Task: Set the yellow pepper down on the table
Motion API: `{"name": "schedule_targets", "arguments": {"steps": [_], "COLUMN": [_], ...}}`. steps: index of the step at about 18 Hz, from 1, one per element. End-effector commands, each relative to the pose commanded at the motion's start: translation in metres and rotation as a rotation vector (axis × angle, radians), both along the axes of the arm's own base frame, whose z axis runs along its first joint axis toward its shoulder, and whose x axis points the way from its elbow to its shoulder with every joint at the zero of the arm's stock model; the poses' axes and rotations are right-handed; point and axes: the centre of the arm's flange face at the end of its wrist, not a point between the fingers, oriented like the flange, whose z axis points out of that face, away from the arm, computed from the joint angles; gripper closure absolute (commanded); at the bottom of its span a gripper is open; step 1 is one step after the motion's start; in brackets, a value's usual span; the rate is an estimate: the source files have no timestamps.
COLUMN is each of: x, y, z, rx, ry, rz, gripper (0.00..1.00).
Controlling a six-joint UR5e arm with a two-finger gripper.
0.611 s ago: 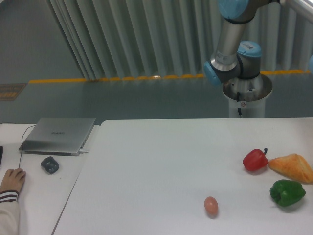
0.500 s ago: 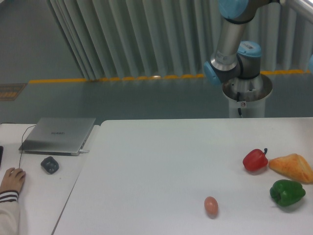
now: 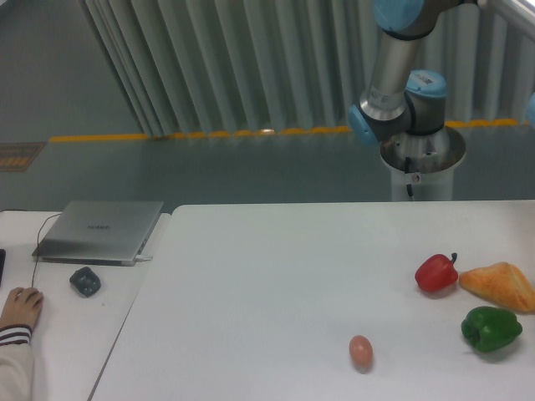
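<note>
The yellow pepper is not in view. The large white table (image 3: 276, 276) fills the lower right of the camera view. Only the arm's base and lower joints (image 3: 401, 92) show, behind the table's far edge at the upper right; the arm runs out of the top of the frame. The gripper is out of view.
On the table's right side lie a red pepper (image 3: 436, 273), an orange-tan bread wedge (image 3: 500, 286), a green pepper (image 3: 491, 328) and a brown egg (image 3: 360, 351). On the left desk sit a closed laptop (image 3: 100, 230) and a dark mouse-like object (image 3: 85, 281); a person's hand (image 3: 18, 309) rests there.
</note>
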Motion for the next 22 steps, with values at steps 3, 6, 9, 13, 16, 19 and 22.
{"name": "schedule_targets", "arguments": {"steps": [3, 6, 9, 13, 16, 19, 22], "x": [-0.008, -0.025, -0.041, -0.06, -0.064, -0.069, -0.071], "y": [-0.008, -0.016, -0.032, -0.054, -0.057, -0.057, -0.056], "z": [0.011, 0.004, -0.009, -0.019, -0.028, -0.037, -0.041], "rx": [0.006, -0.033, -0.008, 0.111, 0.121, 0.117, 0.12], "ry": [0.081, 0.141, 0.11, 0.04, 0.021, 0.012, 0.014], "rz": [0.04, 0.06, 0.11, 0.212, 0.261, 0.269, 0.285], "gripper": [0.0, 0.0, 0.0, 0.0, 0.0, 0.0, 0.0]}}
